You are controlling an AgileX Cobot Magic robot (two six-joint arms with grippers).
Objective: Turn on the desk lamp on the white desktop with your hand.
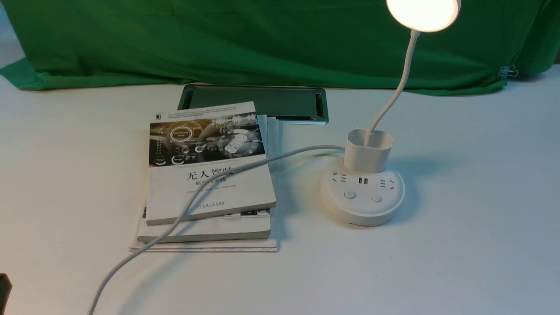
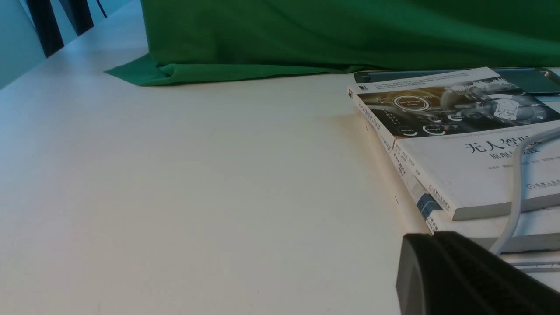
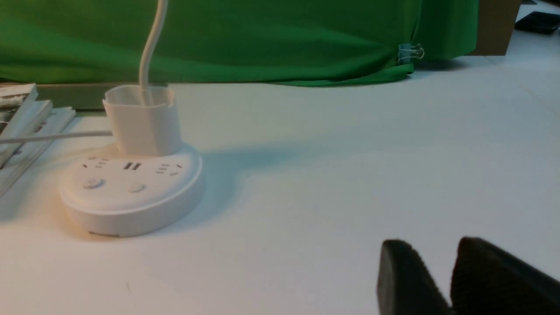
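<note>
The desk lamp stands on the white desktop at centre right. Its disc head glows at the top edge, above the neck, the cup holder and the puck base with two buttons. The base also shows in the right wrist view. My right gripper hangs low over bare desktop, well off to the side of the base, with a narrow gap between its fingers, empty. My left gripper is shut and empty, beside the books; only a corner of it shows in the front view.
A stack of books lies left of the lamp, with the lamp's white cable running over it towards the front edge. The metal-framed hatch sits behind the books. Green cloth covers the back.
</note>
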